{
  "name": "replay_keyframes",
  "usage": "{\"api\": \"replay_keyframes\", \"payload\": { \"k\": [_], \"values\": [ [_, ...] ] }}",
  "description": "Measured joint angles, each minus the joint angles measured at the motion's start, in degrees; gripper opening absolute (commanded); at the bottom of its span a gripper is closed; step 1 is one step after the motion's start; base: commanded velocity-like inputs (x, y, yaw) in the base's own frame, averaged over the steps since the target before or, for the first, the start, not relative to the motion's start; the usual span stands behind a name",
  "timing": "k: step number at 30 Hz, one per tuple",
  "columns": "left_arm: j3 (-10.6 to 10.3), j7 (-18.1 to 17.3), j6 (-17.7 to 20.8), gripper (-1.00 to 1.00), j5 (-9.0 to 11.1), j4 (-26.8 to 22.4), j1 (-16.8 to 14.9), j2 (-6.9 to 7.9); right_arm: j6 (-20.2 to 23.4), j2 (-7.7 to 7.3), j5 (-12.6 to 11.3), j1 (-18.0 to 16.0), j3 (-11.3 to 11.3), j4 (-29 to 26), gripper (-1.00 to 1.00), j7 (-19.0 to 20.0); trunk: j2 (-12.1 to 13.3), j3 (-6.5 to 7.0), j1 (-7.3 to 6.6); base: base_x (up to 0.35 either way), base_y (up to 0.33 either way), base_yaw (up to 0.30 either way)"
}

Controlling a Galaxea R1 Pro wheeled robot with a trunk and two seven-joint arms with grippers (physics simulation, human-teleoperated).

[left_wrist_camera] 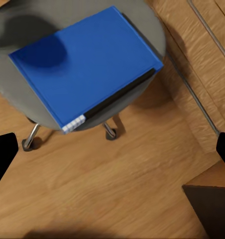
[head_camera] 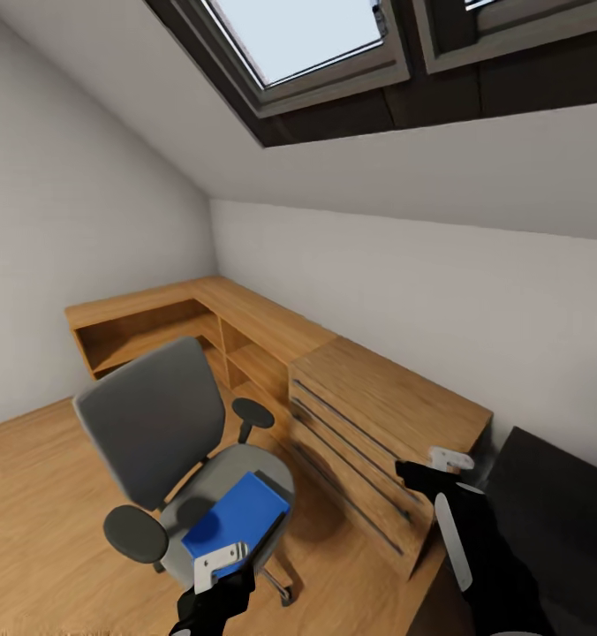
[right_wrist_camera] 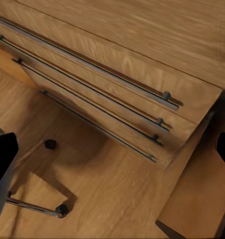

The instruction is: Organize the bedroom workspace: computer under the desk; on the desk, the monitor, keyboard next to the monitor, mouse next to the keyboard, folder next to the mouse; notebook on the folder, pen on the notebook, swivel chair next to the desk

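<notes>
The chair (head_camera: 170, 442) stands on the wood floor (head_camera: 34, 495) just in front of a light wooden chest (head_camera: 378, 424) with long bar handles, its grey backrest turned toward the left wall. The folder (head_camera: 237, 515) lies flat on the seat, toward the front edge nearest the robot and between the two black armrests. In the left wrist view the folder (left_wrist_camera: 85, 62) covers much of the seat, a dark strip and a bit of white spiral showing along its edge nearest the camera, with the chair's wheeled legs on the floor below.

The left gripper (head_camera: 217, 565) hovers above the front edge of the seat, just beside the folder and not touching it; its fingers stand wide apart and hold nothing. The right gripper (head_camera: 440, 468) hangs over the chest's near corner, also spread wide and empty. The right wrist view shows the chest's drawer fronts (right_wrist_camera: 107, 84) and one chair leg with its caster on the floor.

A black desk (head_camera: 555, 521) edge sits at the far right, next to the chest. A wooden corner shelf unit (head_camera: 201, 318) runs along the walls behind the chair, under skylights.
</notes>
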Motion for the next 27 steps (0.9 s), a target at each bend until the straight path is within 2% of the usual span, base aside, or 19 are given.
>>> {"api": "replay_keyframes", "payload": {
  "k": [27],
  "values": [
    [0.02,0.00,0.00,1.00,0.06,0.00,0.00,0.01,0.00,0.00,0.00,0.08,0.06,0.04,1.00,0.04,0.00,0.00,0.00,0.000,0.000,0.275]
  ]
}}
